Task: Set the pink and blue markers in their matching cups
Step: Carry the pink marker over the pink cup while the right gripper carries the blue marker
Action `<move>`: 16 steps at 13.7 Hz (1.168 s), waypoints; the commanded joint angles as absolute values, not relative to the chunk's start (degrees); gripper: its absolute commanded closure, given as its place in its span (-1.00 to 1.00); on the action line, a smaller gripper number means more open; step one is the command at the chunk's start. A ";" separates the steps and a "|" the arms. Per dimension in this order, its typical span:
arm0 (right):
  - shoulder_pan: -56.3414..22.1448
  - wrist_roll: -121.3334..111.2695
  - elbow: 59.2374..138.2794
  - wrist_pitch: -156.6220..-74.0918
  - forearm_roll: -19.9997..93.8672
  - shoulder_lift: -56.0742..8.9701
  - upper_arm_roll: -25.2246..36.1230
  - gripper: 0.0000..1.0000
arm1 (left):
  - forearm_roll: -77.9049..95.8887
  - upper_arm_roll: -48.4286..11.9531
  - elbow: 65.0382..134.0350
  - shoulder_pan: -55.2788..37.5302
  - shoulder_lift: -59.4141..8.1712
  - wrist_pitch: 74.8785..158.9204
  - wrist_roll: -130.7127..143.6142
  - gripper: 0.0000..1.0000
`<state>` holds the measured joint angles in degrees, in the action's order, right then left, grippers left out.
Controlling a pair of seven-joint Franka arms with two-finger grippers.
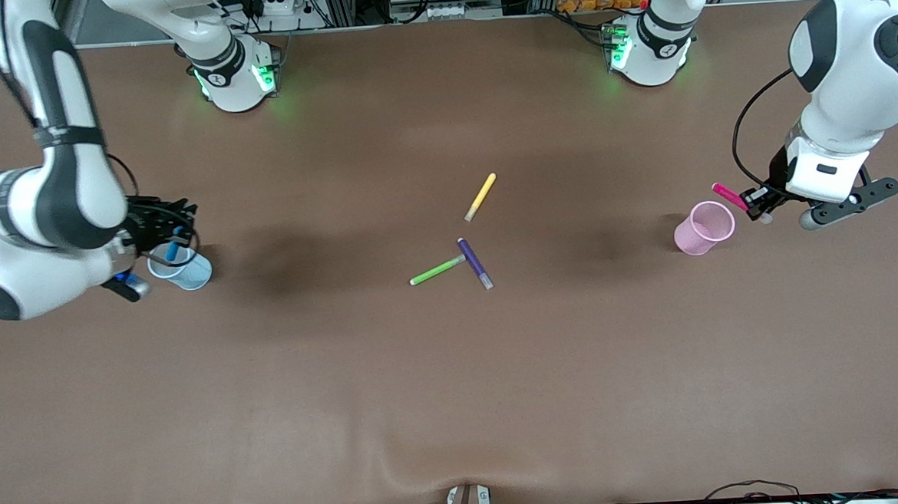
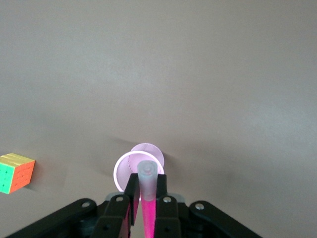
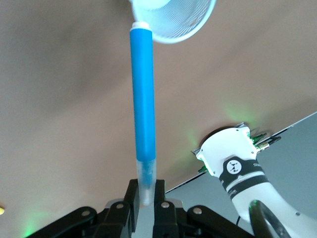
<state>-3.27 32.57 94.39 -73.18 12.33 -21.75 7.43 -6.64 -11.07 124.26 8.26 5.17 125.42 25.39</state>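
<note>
My right gripper [image 1: 174,234] is shut on the pale cap end of the blue marker [image 1: 174,247] and holds it over the light blue cup [image 1: 182,270], with the marker's lower end at the cup's mouth. In the right wrist view the blue marker [image 3: 142,99] runs from my right gripper [image 3: 144,192] to the blue cup [image 3: 173,20]. My left gripper [image 1: 756,204] is shut on the pink marker [image 1: 729,195], held tilted just beside the pink cup [image 1: 704,228]. In the left wrist view the marker's cap [image 2: 147,173] sits between the jaws of my left gripper [image 2: 146,182], over the pink cup's rim [image 2: 120,168].
A yellow pen [image 1: 481,196], a green pen [image 1: 438,270] and a purple pen [image 1: 475,263] lie mid-table, the last two touching. A colour cube [image 2: 16,172] lies on the table near the pink cup. The arm bases [image 1: 233,71] stand along the back edge.
</note>
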 commanded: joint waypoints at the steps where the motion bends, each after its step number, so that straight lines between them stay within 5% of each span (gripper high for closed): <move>1: 0.43 30.33 94.83 -73.47 12.66 -23.02 6.33 1.00 | -7.65 -11.69 129.36 9.58 7.82 130.50 24.17 1.00; 14: 7.21 17.23 96.59 -79.36 15.12 -30.85 6.24 1.00 | -7.65 -11.69 140.62 13.88 3.26 154.14 20.65 1.00; 15: 8.08 16.10 96.59 -79.89 15.38 -31.20 6.24 0.94 | -7.65 -11.69 140.80 13.97 2.47 155.73 20.65 1.00; 16: 8.26 15.13 96.59 -79.89 15.99 -31.29 6.24 0.65 | -7.65 -11.60 140.97 13.97 1.85 156.35 20.65 1.00</move>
